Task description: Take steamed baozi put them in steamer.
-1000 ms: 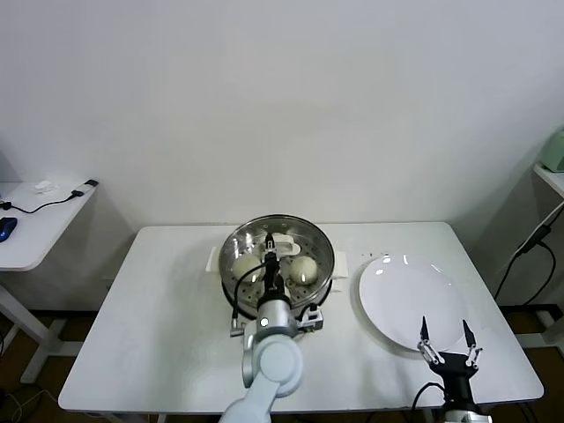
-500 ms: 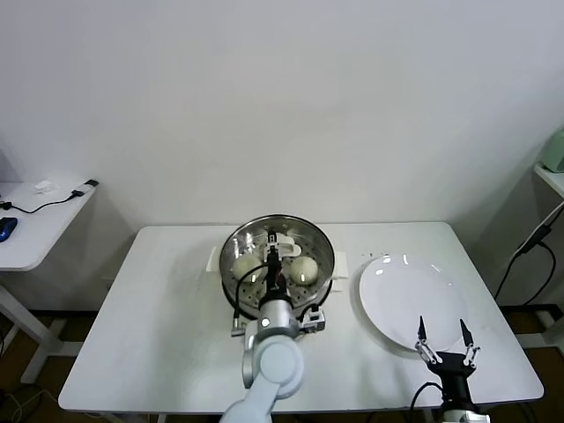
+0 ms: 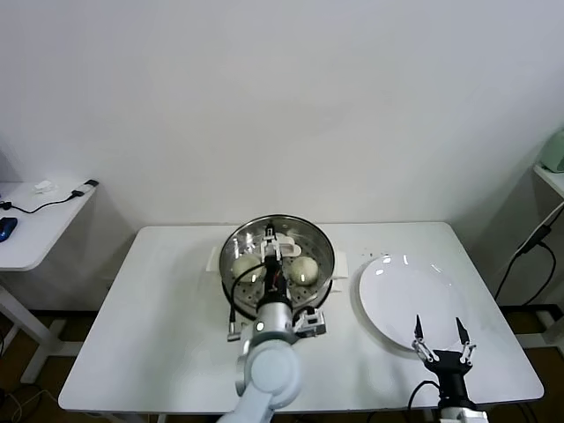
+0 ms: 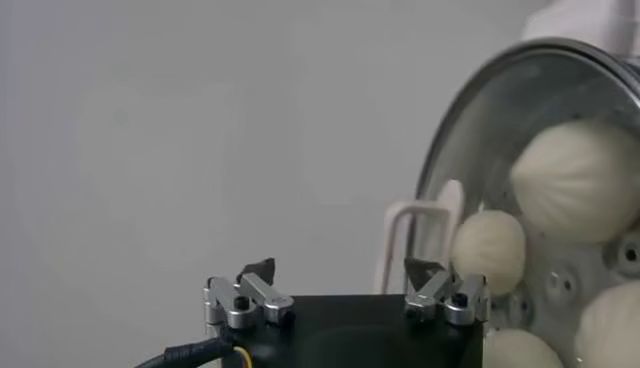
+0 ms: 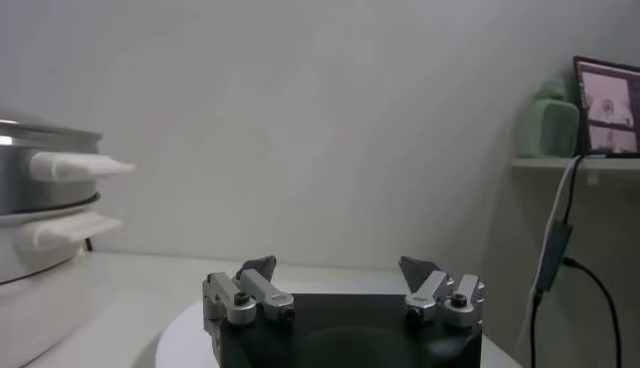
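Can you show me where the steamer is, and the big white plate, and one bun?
steamer point(image 3: 324, 244): head view, on its shiny right rim.
white plate point(image 3: 397, 291): head view, on its bare middle.
bun point(image 3: 304, 270): head view, on its domed top.

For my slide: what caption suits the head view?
Left hand open over the steamer holding baozi; right hand open by the plate.

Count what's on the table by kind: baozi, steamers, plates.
Baozi: 4
Steamer: 1
Plate: 1
Total: 6
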Robot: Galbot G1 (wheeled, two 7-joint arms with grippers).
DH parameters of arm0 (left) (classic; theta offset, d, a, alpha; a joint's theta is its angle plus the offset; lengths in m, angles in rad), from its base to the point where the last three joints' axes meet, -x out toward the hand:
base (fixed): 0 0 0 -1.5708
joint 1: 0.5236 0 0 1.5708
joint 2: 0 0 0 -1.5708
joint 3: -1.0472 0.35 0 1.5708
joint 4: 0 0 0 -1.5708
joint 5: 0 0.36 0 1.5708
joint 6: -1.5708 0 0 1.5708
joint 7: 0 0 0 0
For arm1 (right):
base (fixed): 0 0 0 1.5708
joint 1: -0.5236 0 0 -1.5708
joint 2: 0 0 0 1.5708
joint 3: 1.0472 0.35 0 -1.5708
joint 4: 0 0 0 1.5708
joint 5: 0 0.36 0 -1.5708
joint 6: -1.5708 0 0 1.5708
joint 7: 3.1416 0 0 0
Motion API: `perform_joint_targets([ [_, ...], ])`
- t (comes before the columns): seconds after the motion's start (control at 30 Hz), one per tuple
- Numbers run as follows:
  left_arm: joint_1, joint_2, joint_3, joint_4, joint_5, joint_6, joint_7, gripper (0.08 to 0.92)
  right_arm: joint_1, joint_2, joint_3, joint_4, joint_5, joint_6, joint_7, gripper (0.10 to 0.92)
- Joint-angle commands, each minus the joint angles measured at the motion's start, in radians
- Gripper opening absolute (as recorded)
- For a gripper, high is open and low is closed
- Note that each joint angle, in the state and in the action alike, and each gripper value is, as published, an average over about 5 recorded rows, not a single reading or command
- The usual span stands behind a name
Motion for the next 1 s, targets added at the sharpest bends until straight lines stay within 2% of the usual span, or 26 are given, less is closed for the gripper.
perform_joint_targets([
  [0.03, 0.083, 0.209, -0.069, -0.19, -0.377, -0.155, -0.173, 0.817, 0.004, 0.001, -0.007, -0.002, 0.0, -0.012, -0.01, 0.823],
  [0.2, 0.155, 0.299, -0.169, -0.253, -0.733, -0.258, -0.246, 0.822, 0.002, -0.004, -0.02, 0.0, 0.037, -0.006, 0.005, 0.823],
  [0.27, 0.188, 0.323, -0.227, -0.261, -0.9, -0.34, -0.286, 0.823, 0.002, -0.007, -0.023, -0.001, 0.042, 0.015, 0.006, 0.823],
  [0.4, 0.231, 0.317, -0.375, -0.273, -1.327, -0.48, -0.341, 0.823, 0.005, -0.008, -0.023, -0.003, 0.043, 0.058, -0.003, 0.823],
  [0.57, 0.28, 0.3, -0.594, -0.251, -1.811, -0.529, -0.339, 0.823, 0.005, -0.013, -0.023, 0.001, 0.061, 0.066, -0.014, 0.823],
  [0.73, 0.35, 0.351, -0.706, -0.165, -1.957, -0.587, -0.321, 0.823, 0.008, -0.015, -0.023, 0.001, 0.066, 0.082, -0.012, 0.823],
  [0.87, 0.387, 0.387, -0.691, -0.054, -1.958, -0.664, -0.319, 0.823, 0.011, -0.018, -0.021, -0.007, 0.064, 0.084, -0.009, 0.823],
  [1.0, 0.395, 0.389, -0.65, 0.065, -1.921, -0.748, -0.314, 0.823, 0.013, -0.02, -0.023, -0.014, 0.069, 0.084, -0.006, 0.823],
])
